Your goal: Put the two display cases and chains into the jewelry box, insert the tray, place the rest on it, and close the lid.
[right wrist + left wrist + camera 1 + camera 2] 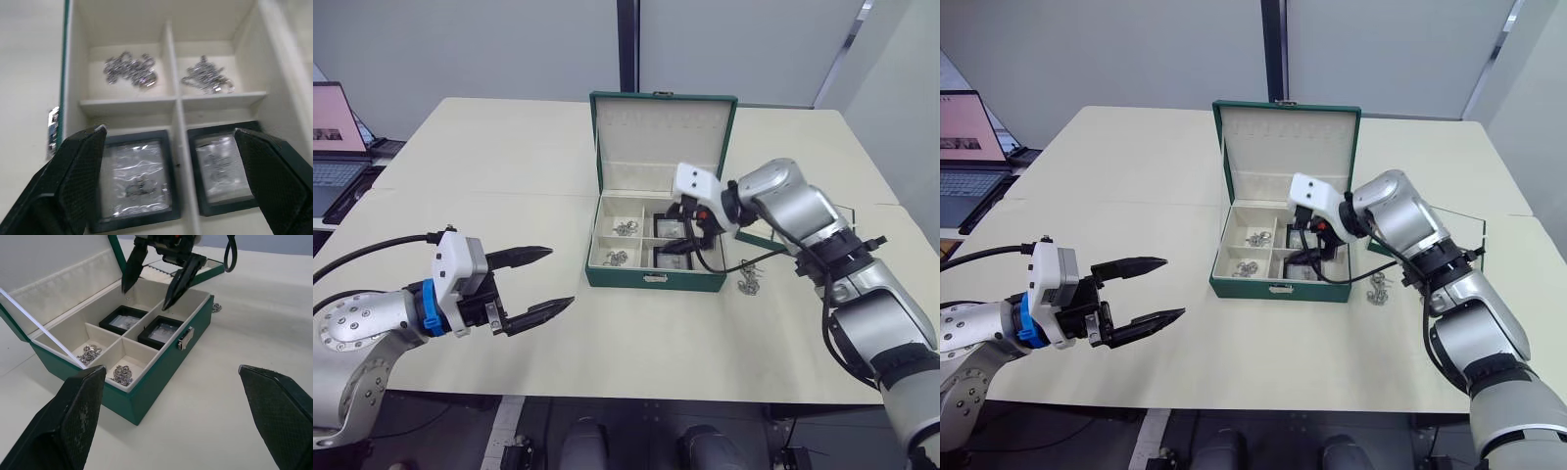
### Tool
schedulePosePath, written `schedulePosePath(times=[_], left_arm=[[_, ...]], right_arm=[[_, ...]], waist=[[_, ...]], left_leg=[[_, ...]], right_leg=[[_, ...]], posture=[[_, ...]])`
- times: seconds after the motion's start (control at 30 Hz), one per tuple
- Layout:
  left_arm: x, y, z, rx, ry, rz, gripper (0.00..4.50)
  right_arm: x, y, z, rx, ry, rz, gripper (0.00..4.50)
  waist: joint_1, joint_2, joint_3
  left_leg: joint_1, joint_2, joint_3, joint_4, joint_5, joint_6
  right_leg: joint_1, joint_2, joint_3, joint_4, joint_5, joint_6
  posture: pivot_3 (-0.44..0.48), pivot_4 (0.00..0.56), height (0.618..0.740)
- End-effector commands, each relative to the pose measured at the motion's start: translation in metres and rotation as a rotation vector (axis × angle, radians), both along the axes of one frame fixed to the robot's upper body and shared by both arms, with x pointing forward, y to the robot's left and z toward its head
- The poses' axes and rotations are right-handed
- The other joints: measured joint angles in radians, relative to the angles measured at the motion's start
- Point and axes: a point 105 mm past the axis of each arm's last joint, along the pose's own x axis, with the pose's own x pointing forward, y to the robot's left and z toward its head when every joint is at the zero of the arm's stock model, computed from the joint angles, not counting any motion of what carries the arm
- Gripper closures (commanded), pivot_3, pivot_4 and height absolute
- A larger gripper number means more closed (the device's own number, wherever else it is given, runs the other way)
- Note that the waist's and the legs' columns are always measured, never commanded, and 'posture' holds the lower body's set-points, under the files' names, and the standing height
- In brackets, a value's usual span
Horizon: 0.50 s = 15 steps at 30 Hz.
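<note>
**Green box open on a pale counter**

The jewelry box (pixel 654 235) sits mid-counter (pixel 489 166), lid (pixel 663 132) raised, cases (pixel 160 332) and chains (pixel 129 68) inside. Another chain (pixel 749 282) lies outside. Both jaws are apart: right gripper (pixel 154 281) over the box, left gripper (pixel 544 279) nearby. A laptop (pixel 337 147) stands beside grey walls.

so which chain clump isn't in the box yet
The chain clump lying on the table just right of the jewelry box. The other two clumps each sit in a small left-side compartment.
</note>
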Motion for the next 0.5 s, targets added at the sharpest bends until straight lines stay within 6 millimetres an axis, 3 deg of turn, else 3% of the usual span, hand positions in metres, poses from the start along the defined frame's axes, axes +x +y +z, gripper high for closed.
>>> schedulePosePath(times=[0.03,0.1,0.3,0.5], left_arm=[[-0.001,-0.001,0.008,-0.006,-0.041,-0.002,0.00],[-0.002,0.001,0.006,-0.007,-0.040,0.004,0.00],[-0.004,0.002,0.000,-0.039,-0.024,0.008,0.00],[-0.010,0.001,-0.009,-0.052,0.009,-0.034,0.00]], right_arm=[[-0.016,-0.020,0.037,0.107,-0.129,-0.022,0.03],[-0.044,-0.035,0.037,0.175,-0.109,-0.037,0.03],[-0.117,-0.064,-0.011,0.243,0.071,-0.178,0.03],[-0.160,-0.078,-0.046,0.321,0.171,-0.331,0.03]], waist=[[0.006,-0.001,0.000],[0.011,-0.002,-0.001],[0.002,-0.002,-0.001],[-0.003,-0.004,-0.003]], left_leg=[[0.000,0.000,0.000,0.000,0.000,0.000],[-0.001,0.000,-0.001,-0.001,0.000,0.000],[-0.003,0.000,-0.001,-0.003,0.000,0.000],[-0.001,0.000,-0.001,-0.002,0.000,0.000]], right_leg=[[0.000,0.000,0.000,0.000,0.000,0.000],[0.001,0.000,-0.002,-0.001,0.000,0.000],[0.002,0.001,-0.001,-0.001,0.000,0.000],[0.003,0.001,0.001,-0.001,0.000,0.000]], posture=[[0.000,0.150,0.740],[0.000,0.150,0.740],[0.000,0.150,0.740],[0.000,0.150,0.740]])
